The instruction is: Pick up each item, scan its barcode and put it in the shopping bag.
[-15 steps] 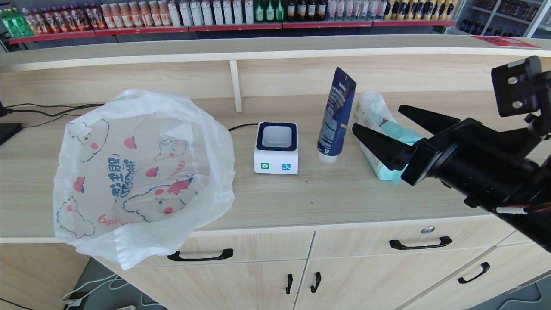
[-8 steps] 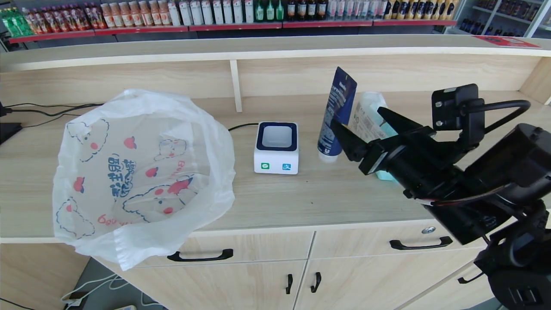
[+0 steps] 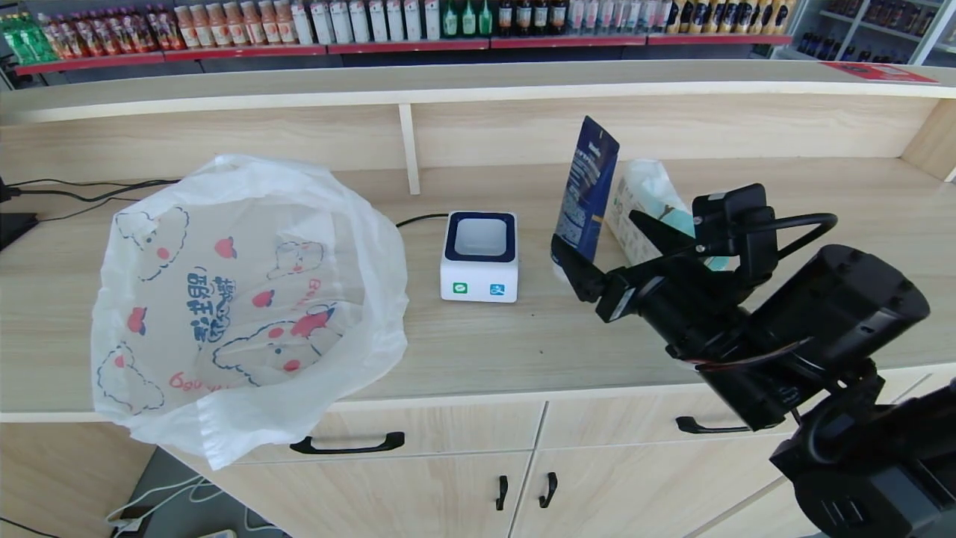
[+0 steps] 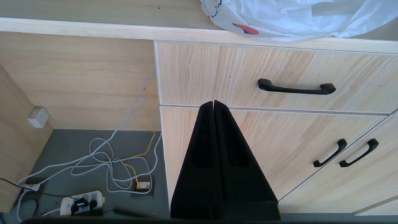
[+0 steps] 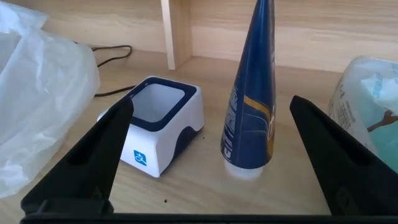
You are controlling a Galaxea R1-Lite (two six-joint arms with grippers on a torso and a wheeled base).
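Facing the upright tube [image 5: 252, 93], right jaws gape; left jaws meet before a drawer [image 4: 249, 65].

I see the counter [image 3: 523, 344] in pale wood grain with a smooth, matt finish. The shopping bag [image 3: 246, 299] is thin translucent plastic film, crinkled and faintly shiny. The scanner [image 3: 479, 258] looks like smooth white plastic with a dark blue top. The tube [image 3: 586, 187] is glossy dark blue plastic, the soft pack [image 3: 646, 194] has crinkly wrap, and the right gripper [image 3: 595, 229] and left gripper [image 4: 213, 104] look matt black
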